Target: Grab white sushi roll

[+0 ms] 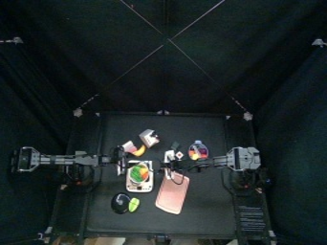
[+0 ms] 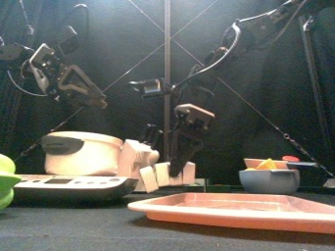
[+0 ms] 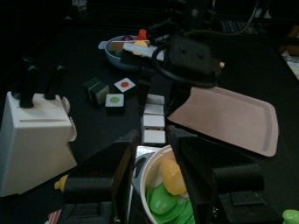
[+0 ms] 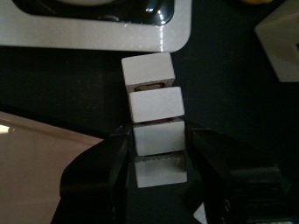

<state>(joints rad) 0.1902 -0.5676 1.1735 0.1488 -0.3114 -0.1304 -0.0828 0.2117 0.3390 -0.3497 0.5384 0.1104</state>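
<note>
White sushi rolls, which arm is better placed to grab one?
Right. The right gripper straddles one of the white rolls, jaws on either side. The left gripper hangs back over the scale.

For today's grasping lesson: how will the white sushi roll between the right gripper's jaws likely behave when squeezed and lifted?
The white sushi roll looks blocky and flat-sided, so it probably won't roll. It sits close in a row with neighbouring rolls, which may get nudged. The right gripper straddles it, suggesting an easy, light lift.

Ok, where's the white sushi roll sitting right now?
The white sushi roll lies mid-table in a short row of white pieces, between the pink tray and the scale. In the right wrist view it sits between the right gripper's jaws.
</note>
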